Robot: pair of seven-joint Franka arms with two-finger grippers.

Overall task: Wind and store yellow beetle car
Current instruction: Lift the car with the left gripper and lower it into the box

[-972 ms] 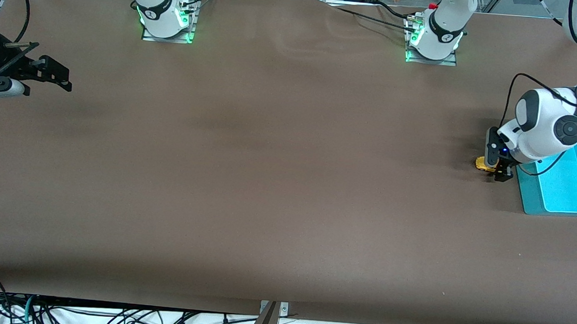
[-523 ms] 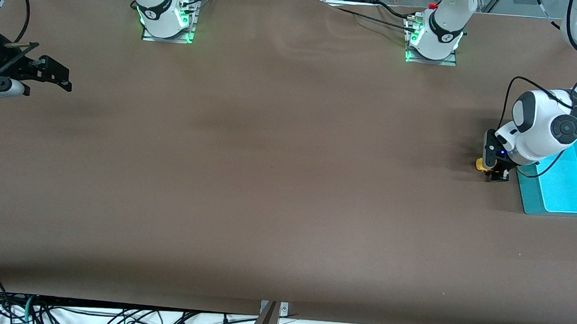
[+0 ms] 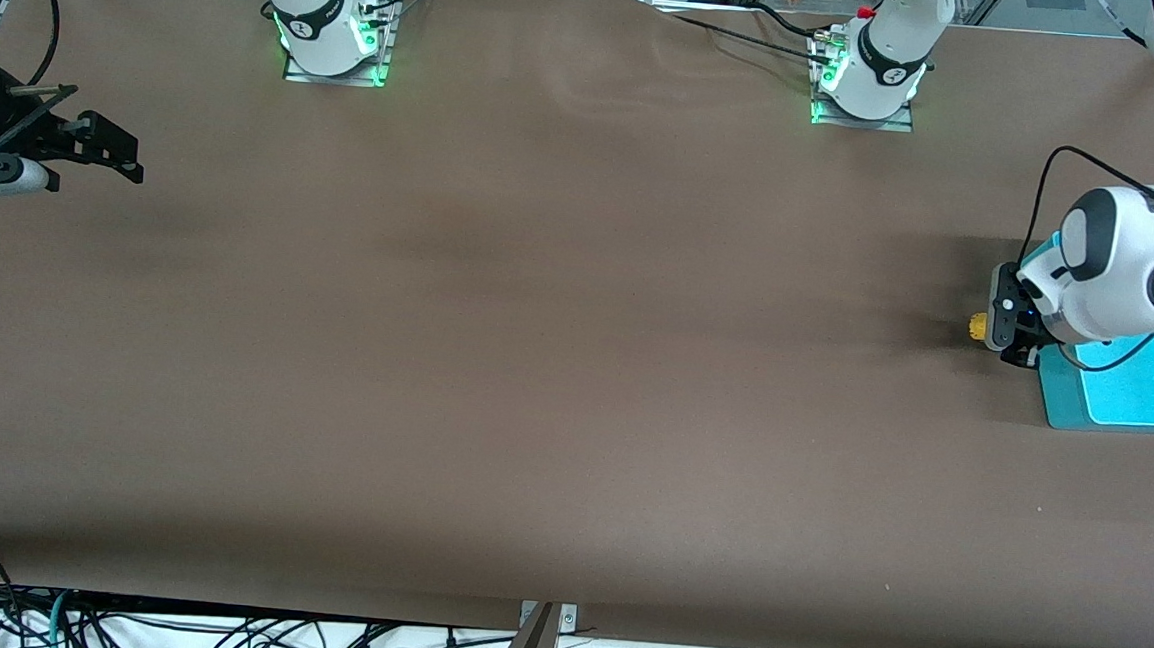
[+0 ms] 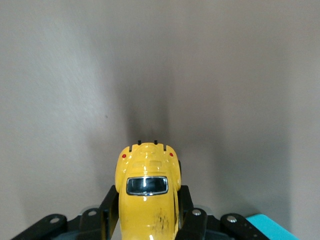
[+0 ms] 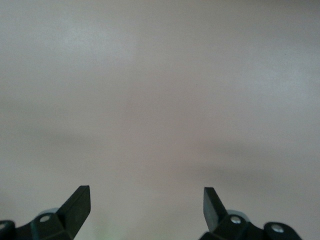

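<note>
Front view shows the brown table [image 3: 555,363], then a turquoise bin [image 3: 1129,393] at the left arm's end. Just beside the bin, the left gripper [image 3: 1009,335] is clamped on the yellow beetle car [image 4: 147,192]: rounded glossy body, dark window, two red tail lights. The right gripper [image 5: 146,202] waits over bare table, fingers spread wide, holding nothing.

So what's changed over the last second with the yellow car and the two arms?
The left gripper closed its fingers on the yellow beetle car and carried it toward the teal bin. The right gripper stayed open, waiting at its end of the table.
</note>
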